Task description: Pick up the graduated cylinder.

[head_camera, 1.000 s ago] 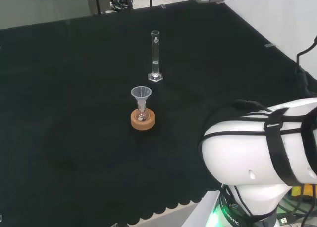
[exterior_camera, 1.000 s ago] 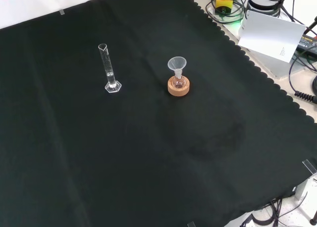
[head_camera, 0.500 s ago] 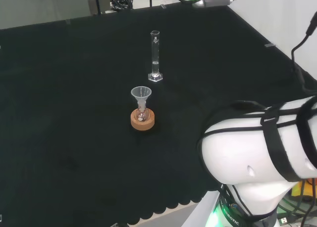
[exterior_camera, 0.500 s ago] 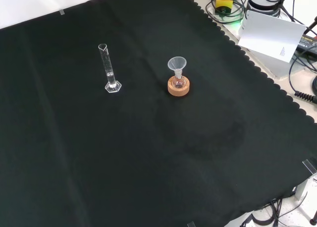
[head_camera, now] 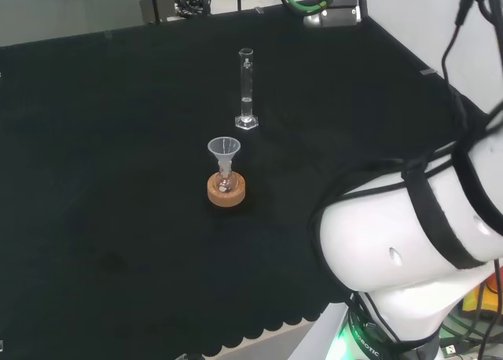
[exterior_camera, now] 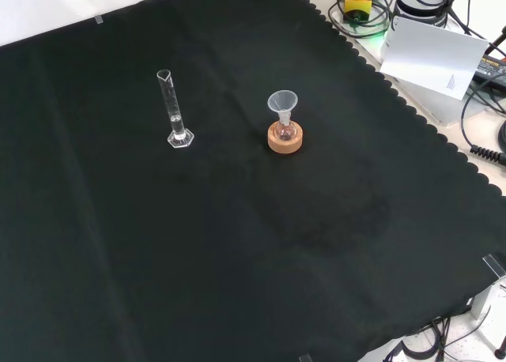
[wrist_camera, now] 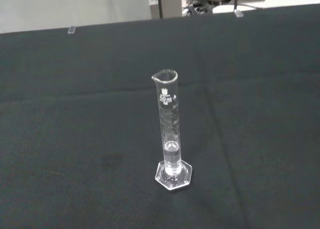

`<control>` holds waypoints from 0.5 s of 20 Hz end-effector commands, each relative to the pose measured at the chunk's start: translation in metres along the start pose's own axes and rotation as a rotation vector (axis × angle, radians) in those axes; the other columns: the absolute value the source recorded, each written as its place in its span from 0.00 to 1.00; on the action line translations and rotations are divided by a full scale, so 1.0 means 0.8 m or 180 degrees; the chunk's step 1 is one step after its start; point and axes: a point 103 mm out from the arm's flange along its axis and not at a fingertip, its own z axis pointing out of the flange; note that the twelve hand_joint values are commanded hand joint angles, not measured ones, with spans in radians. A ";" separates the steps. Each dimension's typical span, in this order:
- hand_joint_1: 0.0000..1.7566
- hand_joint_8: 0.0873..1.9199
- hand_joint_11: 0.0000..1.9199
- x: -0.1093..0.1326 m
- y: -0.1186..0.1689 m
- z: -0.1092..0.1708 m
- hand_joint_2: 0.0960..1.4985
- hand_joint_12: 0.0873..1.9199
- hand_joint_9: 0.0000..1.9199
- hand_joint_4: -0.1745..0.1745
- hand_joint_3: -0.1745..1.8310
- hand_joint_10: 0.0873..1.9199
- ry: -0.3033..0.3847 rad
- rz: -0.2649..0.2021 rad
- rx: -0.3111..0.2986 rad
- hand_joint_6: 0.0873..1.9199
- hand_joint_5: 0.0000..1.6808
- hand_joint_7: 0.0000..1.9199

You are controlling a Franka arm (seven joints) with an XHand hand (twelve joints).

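The graduated cylinder [head_camera: 247,89] is a tall, narrow, clear tube on a hexagonal foot, standing upright on the black cloth. It is far back in the head view, and in the front view the cylinder [exterior_camera: 175,109] stands left of centre. The wrist view looks straight at the cylinder [wrist_camera: 170,134] from some distance, with its spout at the rim and printed scale marks showing. A low level of clear liquid sits near its foot. Nothing touches it.
A small flask with a clear funnel in its neck [head_camera: 225,171] rests on a cork ring [exterior_camera: 285,138], nearer the arm than the cylinder. The arm's white link [head_camera: 409,242] bulks at the head view's right. Cables and a white sheet [exterior_camera: 435,54] lie beyond the cloth's scalloped edge.
In the head view the arm's white link has turned and risen, and the arm part at the top edge has moved left. The cylinder and the flask have stayed put.
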 end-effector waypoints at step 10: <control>0.27 0.28 0.09 -0.075 0.154 0.170 0.78 0.70 0.18 0.38 0.00 0.28 0.0655 -0.0124 0.0183 0.00 0.17 0.05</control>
